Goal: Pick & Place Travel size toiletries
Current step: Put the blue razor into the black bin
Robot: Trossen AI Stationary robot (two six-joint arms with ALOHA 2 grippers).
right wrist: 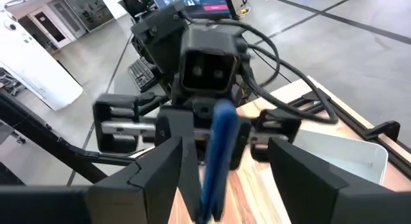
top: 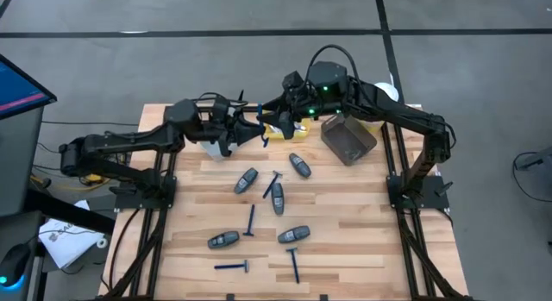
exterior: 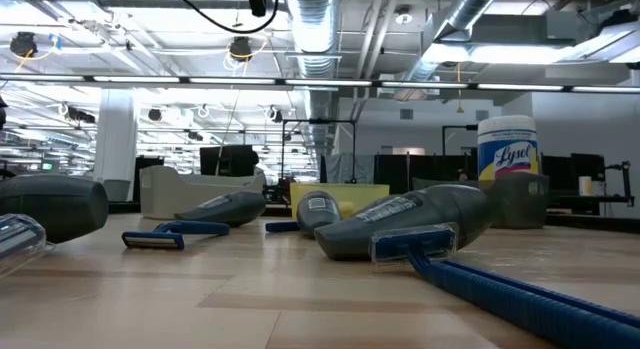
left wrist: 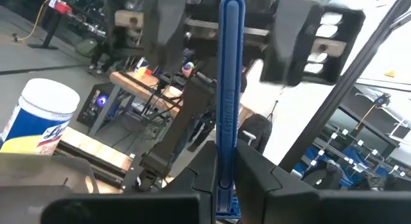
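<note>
Above the table's far middle my two grippers face each other. My left gripper (top: 260,131) is shut on a thin blue razor (left wrist: 230,70), which sticks out sideways from its fingers in front of my right gripper (top: 276,120). The right gripper (right wrist: 225,166) is open, one finger on either side of the razor (right wrist: 218,147); I cannot tell whether a finger touches it. Several dark grey pods (top: 247,180) and more blue razors (top: 251,220) lie flat on the wooden table (top: 362,241). My left gripper pinches the razor's handle near one end (left wrist: 225,169) between its two fingers, which point across the handle. The rest of the handle runs out sideways from the fingertips to its free end (left wrist: 231,6). The razor is lifted clear of the table.
A yellow bin (top: 285,133) stands under the grippers, a brown-grey bin (top: 348,137) to its right and a pale bin (top: 211,147) under the left arm. The white wipes canister (exterior: 508,154) stands at the far right. Pods (exterior: 410,224) and a razor (exterior: 500,289) lie near the front edge.
</note>
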